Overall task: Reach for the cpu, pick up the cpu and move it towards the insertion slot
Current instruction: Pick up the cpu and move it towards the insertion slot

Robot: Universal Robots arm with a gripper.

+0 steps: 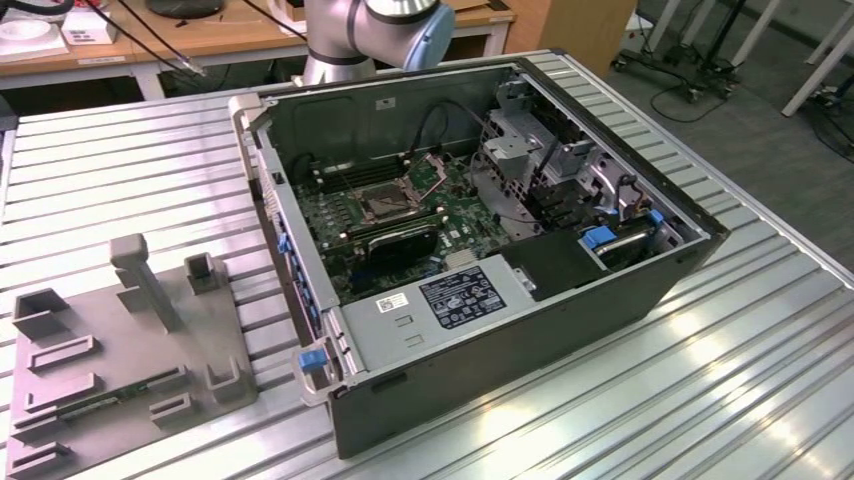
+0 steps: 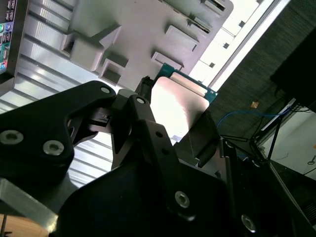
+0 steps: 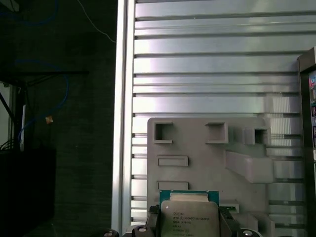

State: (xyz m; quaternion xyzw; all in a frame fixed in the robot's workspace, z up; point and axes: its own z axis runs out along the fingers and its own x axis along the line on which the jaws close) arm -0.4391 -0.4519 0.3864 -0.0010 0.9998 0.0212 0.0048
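Note:
The cpu point(image 3: 189, 213) is a small square chip with a silvery top face and a green rim. My gripper point(image 3: 189, 224) is shut on it, with a black finger point(image 3: 154, 219) pressed on each side. In the second wrist view the cpu point(image 2: 180, 101) sits between the black fingers point(image 2: 144, 101), held in the air high above the grey tray point(image 2: 138, 29). The insertion slot point(image 1: 378, 204) is a dark square socket with a silver frame on the green board inside the open computer case point(image 1: 534, 300). The arm point(image 1: 367, 30) rises out of frame behind the case.
The grey plastic tray point(image 1: 120, 370) with recesses and upright posts lies on the ribbed metal table point(image 1: 721, 390), at the exterior view's left of the case. A narrow green circuit strip point(image 1: 114, 397) lies in the tray. Drive cages point(image 1: 534, 150) and a power supply point(image 1: 454, 295) flank the board.

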